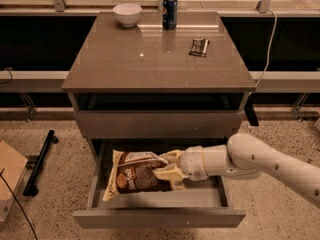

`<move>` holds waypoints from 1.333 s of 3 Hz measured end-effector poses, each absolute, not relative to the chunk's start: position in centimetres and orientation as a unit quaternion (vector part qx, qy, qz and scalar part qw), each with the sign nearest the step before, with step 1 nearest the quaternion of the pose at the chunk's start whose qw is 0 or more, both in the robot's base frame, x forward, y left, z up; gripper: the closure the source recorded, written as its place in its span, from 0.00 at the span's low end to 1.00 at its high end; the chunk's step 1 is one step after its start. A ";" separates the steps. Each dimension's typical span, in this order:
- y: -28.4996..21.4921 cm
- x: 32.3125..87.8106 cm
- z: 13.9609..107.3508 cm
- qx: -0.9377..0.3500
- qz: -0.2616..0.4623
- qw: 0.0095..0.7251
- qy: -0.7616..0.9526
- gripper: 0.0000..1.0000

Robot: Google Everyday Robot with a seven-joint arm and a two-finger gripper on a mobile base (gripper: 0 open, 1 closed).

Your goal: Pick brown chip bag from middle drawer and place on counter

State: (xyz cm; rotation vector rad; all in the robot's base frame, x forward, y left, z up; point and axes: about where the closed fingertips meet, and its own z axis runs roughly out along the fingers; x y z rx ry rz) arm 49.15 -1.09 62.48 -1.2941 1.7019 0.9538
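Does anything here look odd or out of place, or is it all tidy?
Only the brown chip bag stands out. It lies crooked in the open middle drawer, with its left corner drooping, because the gripper has its fingers pinched on the bag's right end. Nothing on the counter looks spilled or toppled.

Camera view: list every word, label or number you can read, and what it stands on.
Chip bag: pale lettering, too blurred to read; the gripper grips its right end at the open drawer.
Can: a logo, no legible text.
Wrapper: too small to read.
Nothing else bears text.
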 end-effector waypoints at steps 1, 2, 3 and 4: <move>-0.1 47.4 68.0 -0.548 0.387 0.401 0.625 1.00; 0.5 46.7 73.3 -0.580 0.379 0.415 0.590 1.00; 0.9 47.1 79.0 -0.619 0.347 0.426 0.562 1.00; 1.7 47.9 84.2 -0.650 0.311 0.440 0.536 1.00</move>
